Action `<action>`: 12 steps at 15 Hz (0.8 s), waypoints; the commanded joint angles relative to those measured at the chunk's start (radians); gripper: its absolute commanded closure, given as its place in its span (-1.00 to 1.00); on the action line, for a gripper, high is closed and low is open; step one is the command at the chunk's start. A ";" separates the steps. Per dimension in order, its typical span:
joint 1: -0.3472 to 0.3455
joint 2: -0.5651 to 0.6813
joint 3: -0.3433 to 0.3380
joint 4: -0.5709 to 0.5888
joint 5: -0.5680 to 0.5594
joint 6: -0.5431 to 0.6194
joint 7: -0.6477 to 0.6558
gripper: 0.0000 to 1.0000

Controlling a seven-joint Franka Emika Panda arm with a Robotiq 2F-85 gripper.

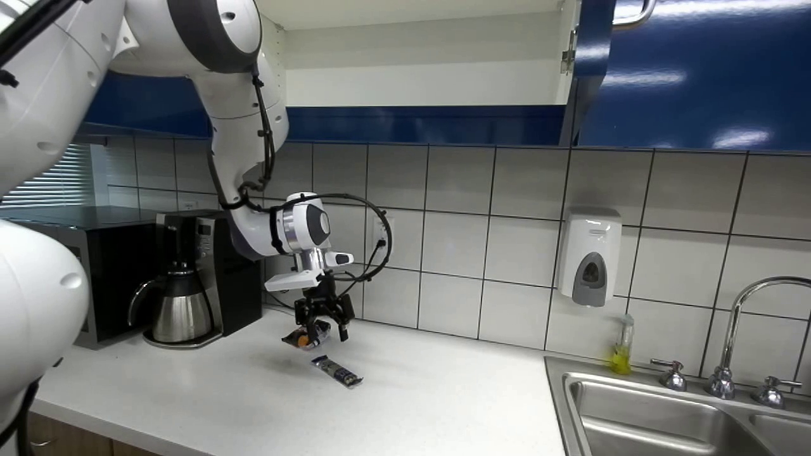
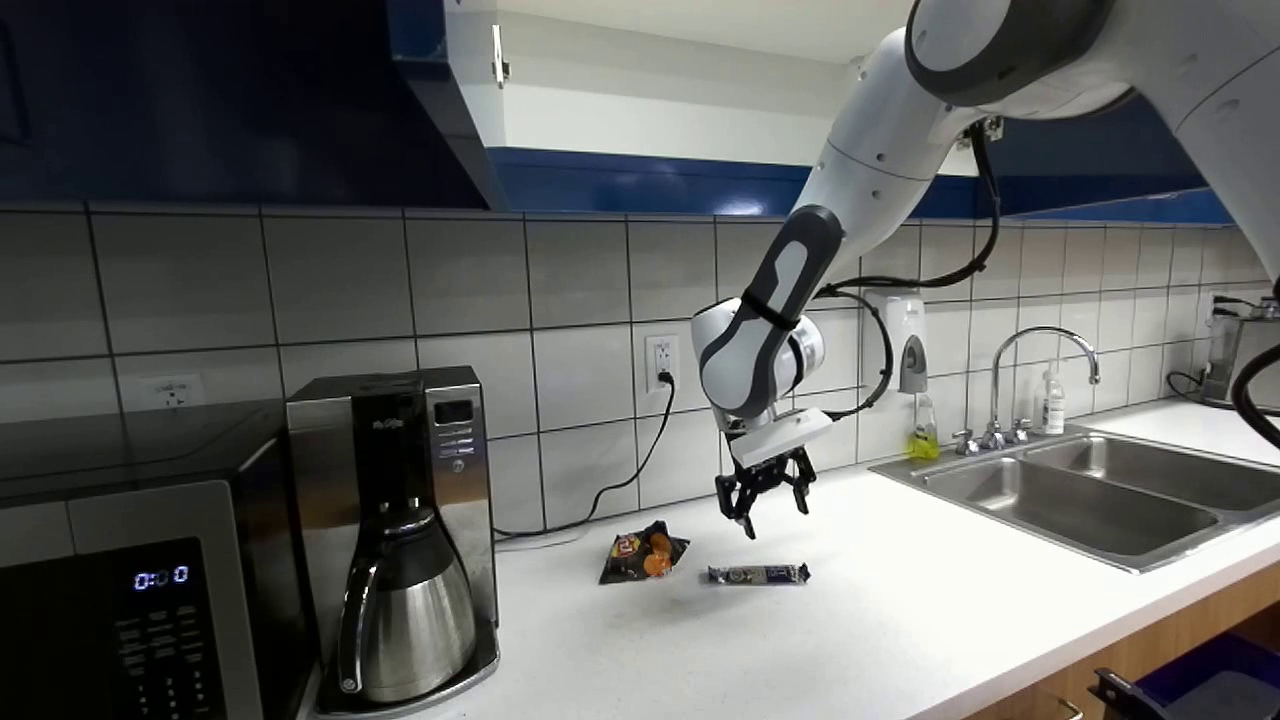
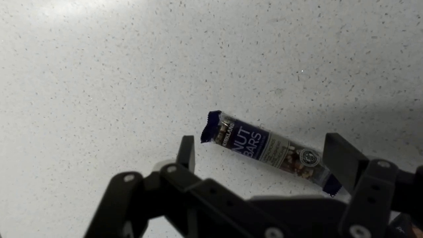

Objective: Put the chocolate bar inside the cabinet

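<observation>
The chocolate bar, a nut bar in a dark blue and clear wrapper, lies flat on the white counter in both exterior views point(image 1: 337, 372) point(image 2: 757, 575). It also fills the middle of the wrist view point(image 3: 264, 147), lying slantwise. My gripper point(image 1: 327, 334) is open and empty above the counter, its fingers pointing down. In the wrist view the gripper point(image 3: 261, 145) has its fingers wide apart, with the bar below and between them; the right finger overlaps the bar's far end. The cabinet point(image 1: 424, 82) is open above the counter, and its inside shows in both exterior views point(image 2: 680, 125).
A dark snack bag point(image 2: 640, 555) lies beside the bar, partly behind the gripper in an exterior view point(image 1: 296, 339). A coffee maker point(image 2: 400, 540) and microwave point(image 2: 150, 560) stand at one end. A sink point(image 1: 646, 411) is at the other. A blue cabinet door point(image 1: 697, 82) stands open.
</observation>
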 commanded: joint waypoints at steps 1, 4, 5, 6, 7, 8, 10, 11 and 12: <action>-0.008 0.013 0.006 0.014 0.031 0.023 -0.090 -1.00; -0.016 0.017 0.014 0.011 0.040 0.045 -0.160 -1.00; -0.020 0.020 0.018 0.012 0.046 0.052 -0.187 -1.00; -0.027 0.022 0.024 0.011 0.056 0.059 -0.221 -1.00; -0.031 0.025 0.027 0.012 0.064 0.065 -0.252 -1.00; -0.036 0.028 0.031 0.013 0.073 0.066 -0.281 -1.00; -0.050 0.037 0.040 0.014 0.094 0.076 -0.348 -1.00; -0.056 0.043 0.043 0.016 0.102 0.082 -0.382 -1.00; -0.064 0.047 0.047 0.016 0.110 0.089 -0.414 -1.00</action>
